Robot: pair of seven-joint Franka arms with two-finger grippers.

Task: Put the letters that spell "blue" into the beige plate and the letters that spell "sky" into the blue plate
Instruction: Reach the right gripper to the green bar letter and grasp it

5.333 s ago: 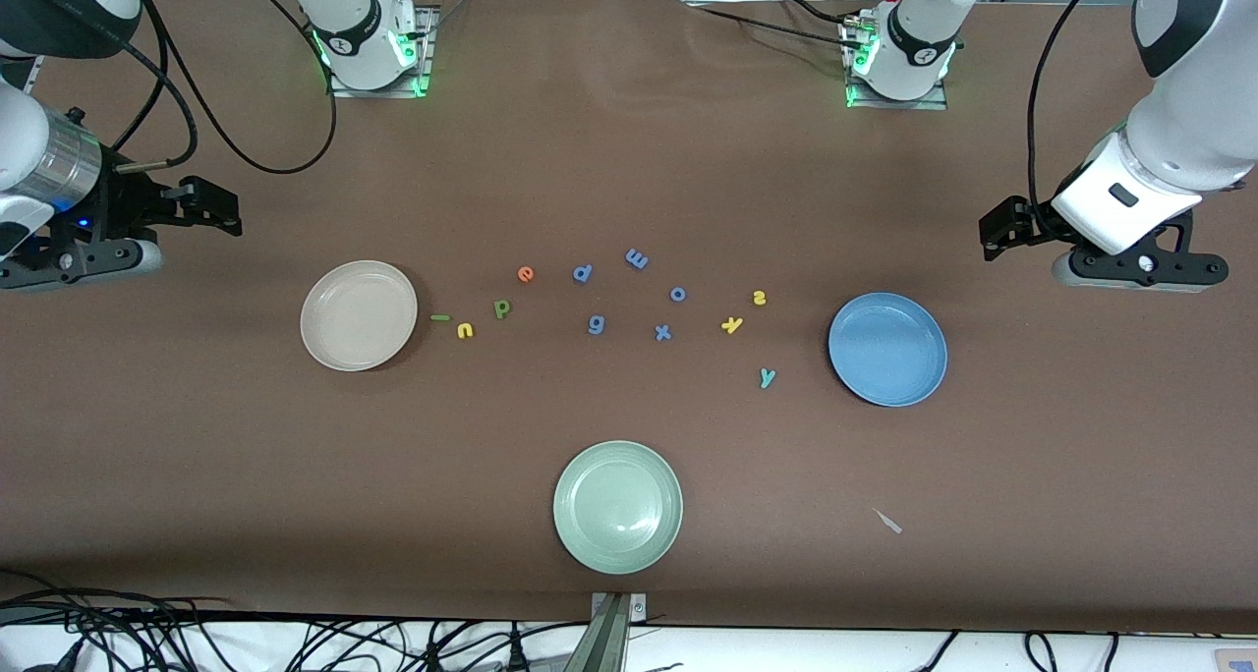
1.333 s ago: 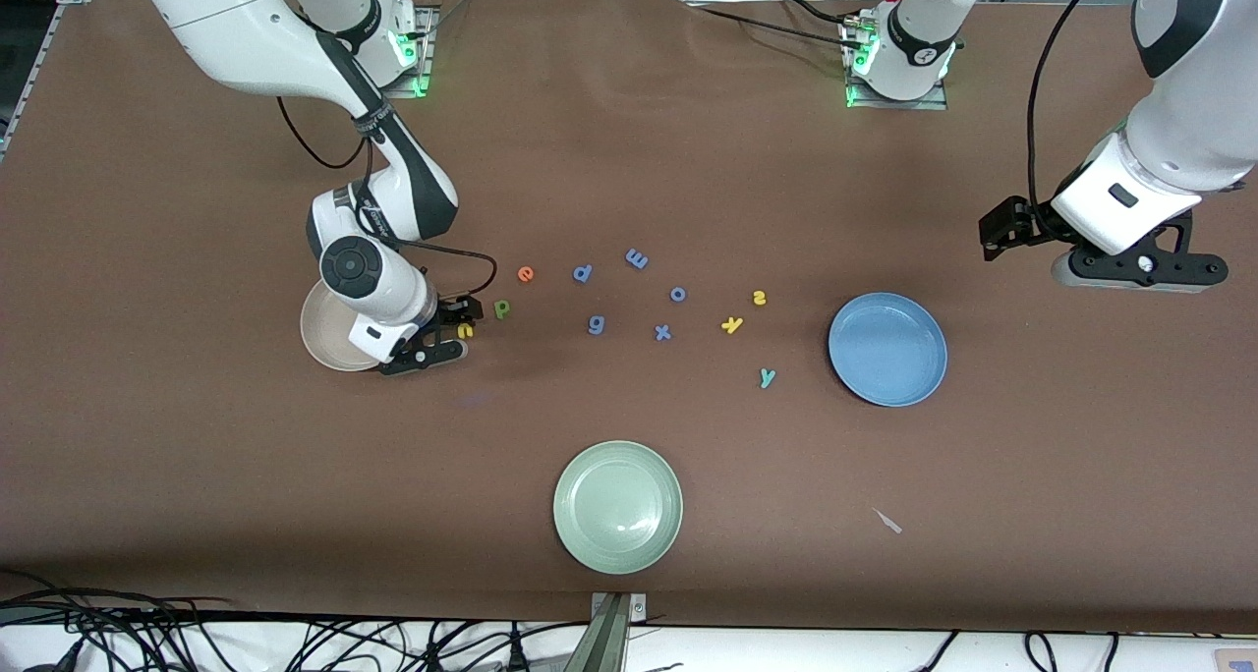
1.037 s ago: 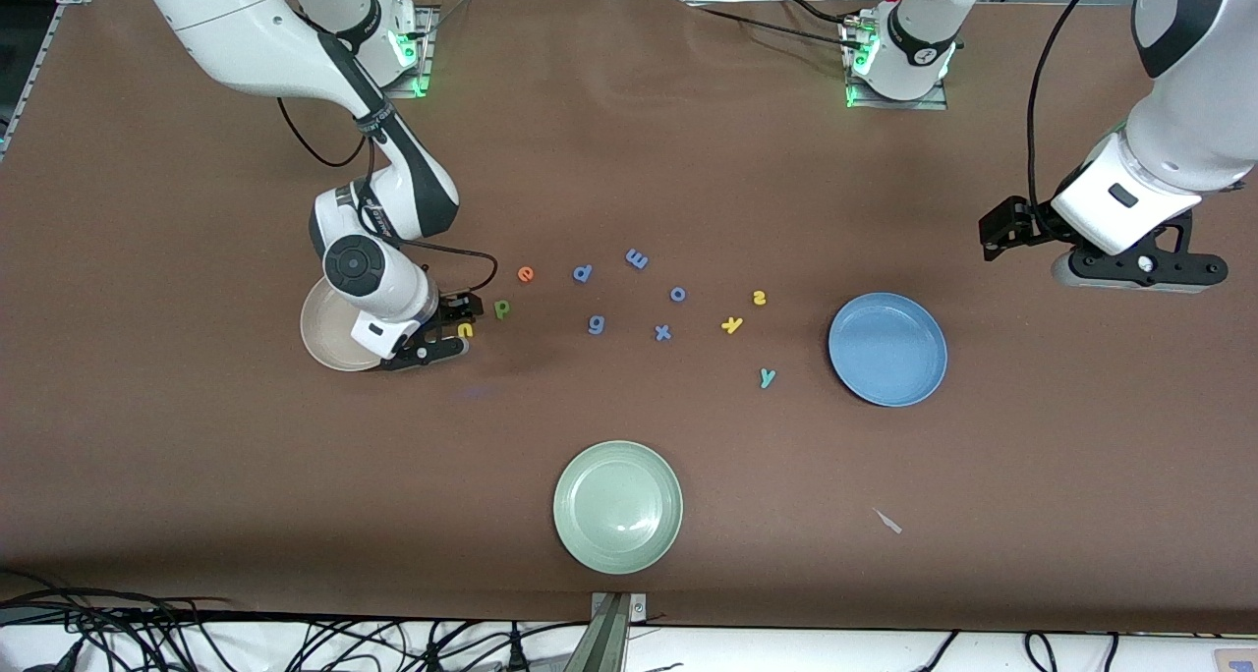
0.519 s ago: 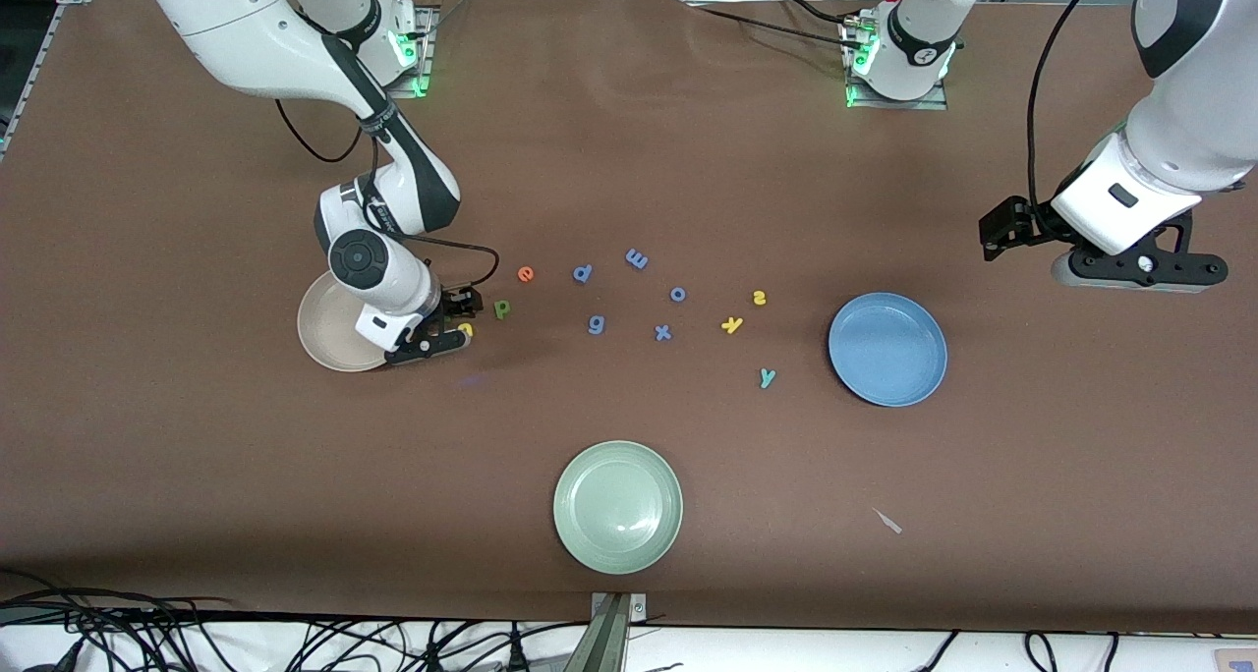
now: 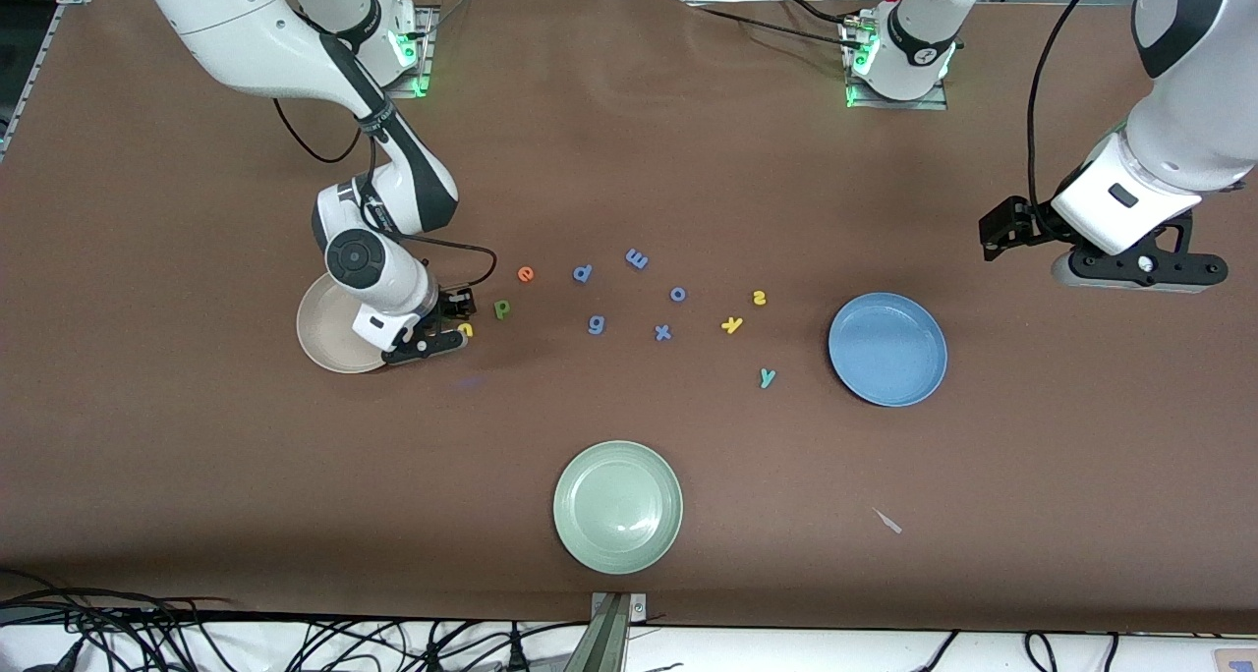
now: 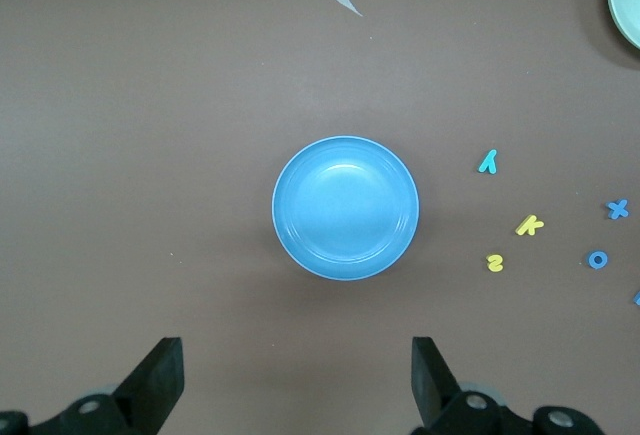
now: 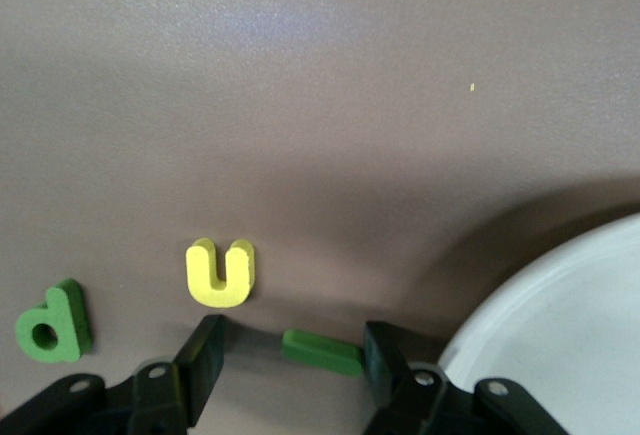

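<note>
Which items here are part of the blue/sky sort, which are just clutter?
Job: green b, green l, yellow u, orange e, beige plate; yellow s, yellow k, teal y, blue plate.
Lying about: five periwinkle letters, pale green plate, white scrap.

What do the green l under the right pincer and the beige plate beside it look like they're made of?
Green l: probably soft foam, matte; a thick, blunt-edged bar with no shine. Beige plate: apparently hard plastic or glazed ware, smooth with a faint speckle and a thin raised rim; which one I cannot tell.
</note>
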